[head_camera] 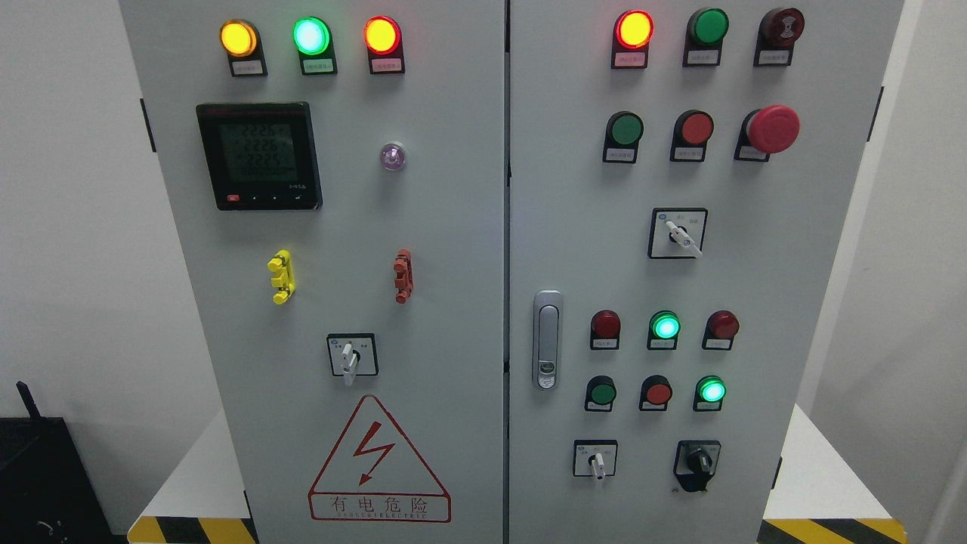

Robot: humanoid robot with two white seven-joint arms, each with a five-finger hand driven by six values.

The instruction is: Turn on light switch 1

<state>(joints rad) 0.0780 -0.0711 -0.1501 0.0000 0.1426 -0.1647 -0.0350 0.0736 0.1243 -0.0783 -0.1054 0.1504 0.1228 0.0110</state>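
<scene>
Fingers aren't in shot, state unknown; light switch 1 can't be identified, likely a stiff rotary switch (pixel 352 356) needing a knob pinch.

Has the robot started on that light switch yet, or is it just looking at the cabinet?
Nothing looks done yet. No robot hand or arm shows in the head view, so nothing is in hand. The control cabinet stands untouched, some lamps lit, like the green lamp. Labels are too small to tell which is switch 1. Reaching and switching remain.

meter (pixel 259 156) | yellow clip (pixel 281 276) | red clip (pixel 403 276) | warning triangle (pixel 378 462)
</scene>
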